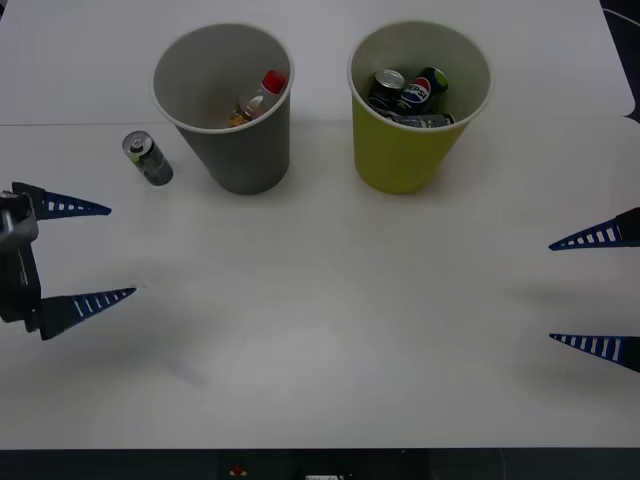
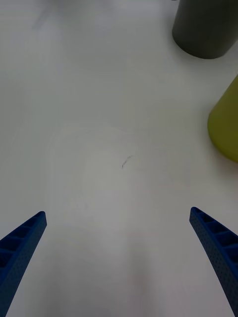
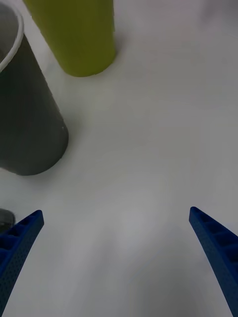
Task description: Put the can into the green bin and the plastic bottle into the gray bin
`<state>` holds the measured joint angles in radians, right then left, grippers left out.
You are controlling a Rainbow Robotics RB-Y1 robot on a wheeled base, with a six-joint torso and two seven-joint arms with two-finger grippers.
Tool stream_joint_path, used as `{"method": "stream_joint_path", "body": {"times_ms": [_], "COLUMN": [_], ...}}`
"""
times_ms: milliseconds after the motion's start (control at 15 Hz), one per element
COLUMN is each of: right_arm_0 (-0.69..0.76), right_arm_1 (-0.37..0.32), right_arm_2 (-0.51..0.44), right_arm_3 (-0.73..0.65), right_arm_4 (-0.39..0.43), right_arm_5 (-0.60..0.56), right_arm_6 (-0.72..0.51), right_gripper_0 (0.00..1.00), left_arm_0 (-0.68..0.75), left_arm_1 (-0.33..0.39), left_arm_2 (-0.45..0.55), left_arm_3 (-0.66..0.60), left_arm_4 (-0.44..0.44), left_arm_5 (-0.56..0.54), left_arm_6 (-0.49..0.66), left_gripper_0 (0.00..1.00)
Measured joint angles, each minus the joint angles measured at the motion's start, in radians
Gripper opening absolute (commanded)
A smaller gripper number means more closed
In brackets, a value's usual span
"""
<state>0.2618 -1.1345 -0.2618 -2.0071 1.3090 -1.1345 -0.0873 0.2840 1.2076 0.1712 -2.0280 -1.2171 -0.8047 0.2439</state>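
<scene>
On the white table [image 1: 320, 340], the large gray cup-shaped bin with a tapered body and pale rim [image 1: 245, 140] stands upright at about eleven o'clock from the table's middle, and the large yellow-green cup-shaped bin of the same shape [image 1: 405, 150] stands upright at about one o'clock, the two near each other but apart. Inside the gray bin lies the small clear plastic bottle with a red cap and yellow-orange contents [image 1: 258, 98], leaning with its cap toward one o'clock. The small dark gray drink can with a silver top [image 1: 148, 158] is on the table just beside the gray bin, at its nine o'clock, not touching it; whether it stands or tilts is hard to tell. The yellow-green bin holds several dark cans, among them a black can with a round red-white-blue logo [image 1: 428, 88]. The left gripper [image 1: 95, 250] hovers over the table at nine o'clock, below the small can and apart from it, its blue ribbed fingers spread wide with nothing between them. The right gripper [image 1: 580, 290] sits at three o'clock near the table edge, its fingers likewise spread wide and holding nothing. From the right wrist, a faint dark scuff mark [image 2: 126, 161] shows on the tabletop.
</scene>
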Motion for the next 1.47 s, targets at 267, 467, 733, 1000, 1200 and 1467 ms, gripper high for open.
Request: {"method": "stream_joint_path", "body": {"times_ms": [267, 467, 733, 1000, 1200, 1467], "right_arm_0": [0.000, 0.000, 0.000, 0.000, 0.000, 0.000], "right_arm_1": [0.000, 0.000, 0.000, 0.000, 0.000, 0.000], "right_arm_2": [0.000, 0.000, 0.000, 0.000, 0.000, 0.000], "right_arm_3": [0.000, 0.000, 0.000, 0.000, 0.000, 0.000], "right_arm_4": [0.000, 0.000, 0.000, 0.000, 0.000, 0.000], "right_arm_5": [0.000, 0.000, 0.000, 0.000, 0.000, 0.000], "right_arm_6": [0.000, 0.000, 0.000, 0.000, 0.000, 0.000], "right_gripper_0": [1.00, 1.00, 1.00, 1.00, 1.00, 1.00], "left_arm_0": [0.179, 0.251, 0.244, 0.182, 0.104, 0.005], "left_arm_1": [0.040, 0.047, 0.046, 0.036, 0.006, -0.034], "left_arm_2": [-0.027, -0.039, -0.142, -0.279, -0.415, -0.613], "left_arm_3": [-0.028, -0.031, -0.034, -0.034, -0.036, -0.004], "left_arm_4": [0.134, 0.280, 0.456, 0.469, 0.387, 0.117], "left_arm_5": [0.329, 0.463, 0.651, 0.861, 1.059, 1.278], "left_arm_6": [0.020, 0.018, 0.005, 0.009, 0.044, 0.265], "left_gripper_0": [1.00, 1.00, 1.00, 1.00, 1.00, 1.00]}}
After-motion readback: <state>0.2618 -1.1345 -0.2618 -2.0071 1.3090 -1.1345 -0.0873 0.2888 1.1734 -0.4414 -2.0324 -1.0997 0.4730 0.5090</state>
